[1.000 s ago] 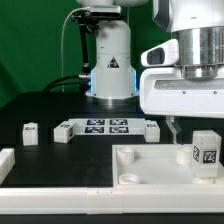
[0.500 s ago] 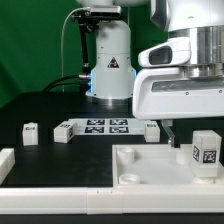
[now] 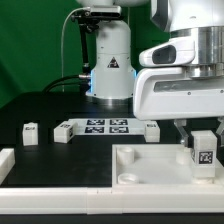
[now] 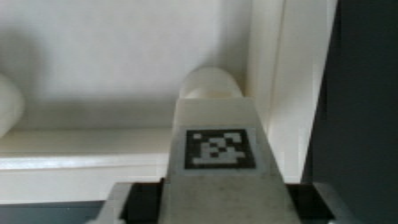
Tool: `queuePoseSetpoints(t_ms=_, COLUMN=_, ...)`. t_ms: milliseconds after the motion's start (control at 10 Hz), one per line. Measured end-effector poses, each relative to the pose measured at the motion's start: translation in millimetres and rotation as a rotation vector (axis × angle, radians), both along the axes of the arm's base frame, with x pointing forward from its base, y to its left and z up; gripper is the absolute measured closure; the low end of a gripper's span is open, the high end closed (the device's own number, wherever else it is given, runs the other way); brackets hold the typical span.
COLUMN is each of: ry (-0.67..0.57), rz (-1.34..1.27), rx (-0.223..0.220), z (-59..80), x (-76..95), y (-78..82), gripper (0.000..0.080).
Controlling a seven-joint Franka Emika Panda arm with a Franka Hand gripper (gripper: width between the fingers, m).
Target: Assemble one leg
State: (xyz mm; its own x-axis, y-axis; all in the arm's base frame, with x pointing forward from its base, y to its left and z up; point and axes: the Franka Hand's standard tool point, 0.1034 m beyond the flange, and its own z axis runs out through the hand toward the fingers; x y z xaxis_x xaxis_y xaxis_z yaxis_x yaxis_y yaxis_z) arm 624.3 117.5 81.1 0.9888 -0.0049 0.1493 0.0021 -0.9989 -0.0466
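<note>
Pretty far along I'd say: the gripper (image 3: 203, 138) has its jaws snug on both sides of the leg (image 3: 205, 154), gripping it upright in the tabletop (image 3: 150, 160) at about 4 o'clock in the exterior view. It looks partway screwed into the tabletop already, so only the rest of the twisting is left.

Exterior cam sits low and close, just above table (image 3: 40, 108) height, facing the arm's base (image 3: 110, 68) at 12 o'clock. Wrist cam stares down the gripper (image 3: 203, 133), super close. Both share the leg (image 3: 205, 152), 4 o'clock in exterior.
</note>
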Motion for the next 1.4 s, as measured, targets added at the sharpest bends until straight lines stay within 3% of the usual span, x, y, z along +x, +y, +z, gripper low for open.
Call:
queuePoseSetpoints(t_ms=200, ry=0.0, rz=-0.002, rx=0.0, z=0.0, x=0.0, y=-0.1, gripper=0.0508)
queuePoseSetpoints(t_ms=400, ry=0.006, rz=-0.319, rx=0.051, z=-0.9, x=-1.3, y=0.4, gripper=0.0508)
queuePoseSetpoints(t_ms=1000, ry=0.022, rz=-1.204, rx=0.149, z=-2.4, x=-5.4, y=4.8, gripper=0.0508)
queuePoseSetpoints(t_ms=1300, ry=0.032, rz=-1.355, rx=0.183, z=-2.4, x=-5.3, y=4.3, gripper=0.0507)
queuePoseSetpoints(t_ms=1400, ry=0.03, rz=-1.294, rx=0.173, z=-2.7, x=-5.5, y=4.6, gripper=0.0426)
